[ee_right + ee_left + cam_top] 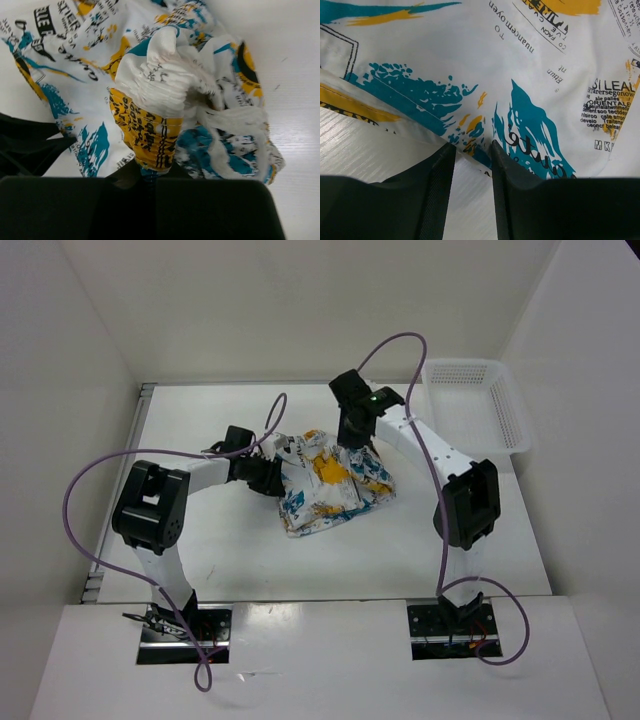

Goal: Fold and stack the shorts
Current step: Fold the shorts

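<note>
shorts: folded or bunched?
Bunched. The shorts sit in a crumpled heap, waistband puckered upward in the right wrist view; no flat fold.

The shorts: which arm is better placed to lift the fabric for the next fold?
Probably the right. The right gripper is shut on a bunched fold of the shorts, ready to lift. The left gripper has its fingers apart, with fabric only at their tips.

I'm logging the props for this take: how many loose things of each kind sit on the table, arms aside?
shorts: 1 (one crumpled heap)
basket: 1
Total: 2
</note>
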